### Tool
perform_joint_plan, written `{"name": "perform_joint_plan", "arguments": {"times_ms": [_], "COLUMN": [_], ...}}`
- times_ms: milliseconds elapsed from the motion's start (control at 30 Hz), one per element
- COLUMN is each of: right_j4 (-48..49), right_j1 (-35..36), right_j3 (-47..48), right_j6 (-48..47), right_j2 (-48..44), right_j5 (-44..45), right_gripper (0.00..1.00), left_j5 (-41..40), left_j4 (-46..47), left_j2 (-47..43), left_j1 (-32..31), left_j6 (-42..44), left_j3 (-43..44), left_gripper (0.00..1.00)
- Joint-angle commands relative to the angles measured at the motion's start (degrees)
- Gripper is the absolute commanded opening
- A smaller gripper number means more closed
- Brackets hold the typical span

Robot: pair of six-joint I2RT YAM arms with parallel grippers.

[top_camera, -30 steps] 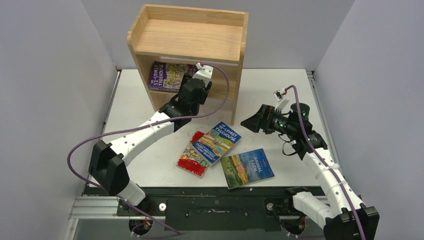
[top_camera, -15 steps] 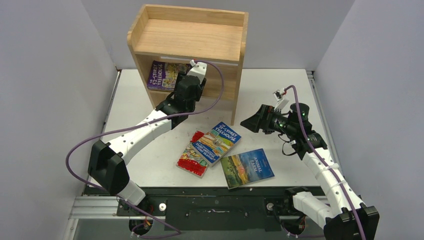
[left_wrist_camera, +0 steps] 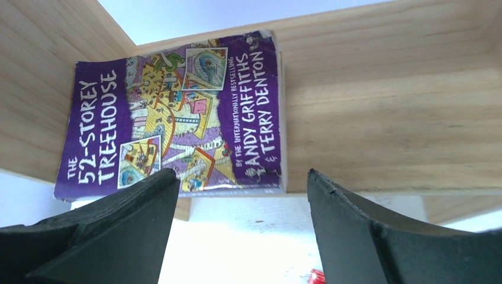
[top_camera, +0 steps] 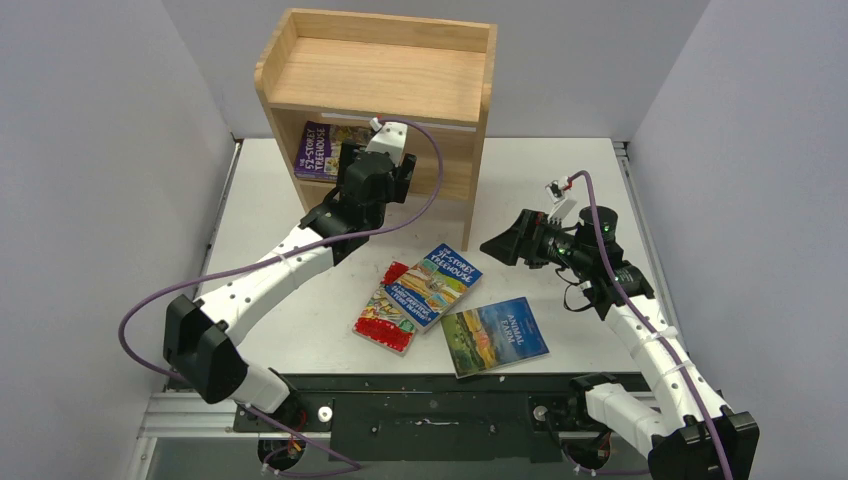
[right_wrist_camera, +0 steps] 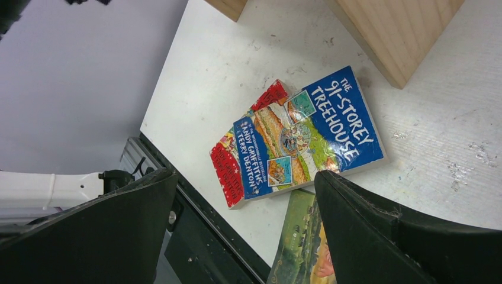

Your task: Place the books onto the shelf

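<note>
The light wooden shelf (top_camera: 380,75) stands at the back of the table. A purple book (left_wrist_camera: 177,112) stands on its inner board at the left (top_camera: 318,150). My left gripper (left_wrist_camera: 240,174) is just in front of that opening (top_camera: 352,165), open, with nothing between its fingers and clear of the book. A blue book (top_camera: 445,278) lies on a red-bordered book (top_camera: 380,328) mid-table, with the Animal Farm book (top_camera: 495,335) beside them. My right gripper (top_camera: 497,245) hovers open above these books (right_wrist_camera: 245,174), holding nothing.
The shelf's right side panel (right_wrist_camera: 396,35) stands close to the blue book (right_wrist_camera: 308,133). Grey walls close in the white table (top_camera: 560,175) on the left, back and right. A black metal rail (top_camera: 440,400) runs along the near edge.
My left gripper has slid left along the shelf front and its jaws have spread wider; the purple book stays on the inner board. The right arm has not moved.
</note>
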Motion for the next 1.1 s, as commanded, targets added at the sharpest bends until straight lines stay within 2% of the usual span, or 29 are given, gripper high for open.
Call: {"name": "perform_joint_plan", "arguments": {"times_ms": [0,167,233,333,400,633,867,1067], "right_j4": [1.2,2.0,2.6,2.6,2.2,2.6,2.5,2.3], "right_j1": [0.8,1.2,1.5,2.0,2.2,2.6,3.1,3.4], "right_j3": [1.8,1.4,1.4,1.7,1.8,1.9,2.3,2.8], "right_j6": [-0.4,-0.2,0.1,-0.1,-0.4,-0.2,-0.1,-0.4], "right_j2": [0.1,0.4,0.6,1.0,1.0,1.1,1.5,1.9], "right_j5": [0.8,0.9,0.8,0.6,0.9,1.1,1.3,1.5], "right_gripper": [0.9,0.9,0.9,0.9,0.9,0.9,0.9,0.9], "left_j5": [0.0,-1.0,4.3,16.0,20.6,24.7,25.6,23.6], "left_j4": [-0.9,-6.7,-10.0,-13.7,-15.3,-23.3,-18.7,-13.0], "left_j2": [-8.3,-15.5,-17.1,-18.3,-18.9,-13.9,-11.5,-11.0], "left_j1": [-2.5,-2.1,0.8,9.7,14.0,20.4,20.8,20.8], "left_j6": [-5.6,-15.3,-17.4,-18.5,-17.9,-13.6,-12.5,-11.4], "left_j3": [-1.2,-6.3,-7.0,-7.4,-7.1,-0.2,-1.0,-2.9], "left_gripper": [0.79,0.75,0.75,0.75,0.75,0.67,0.6,0.48]}}
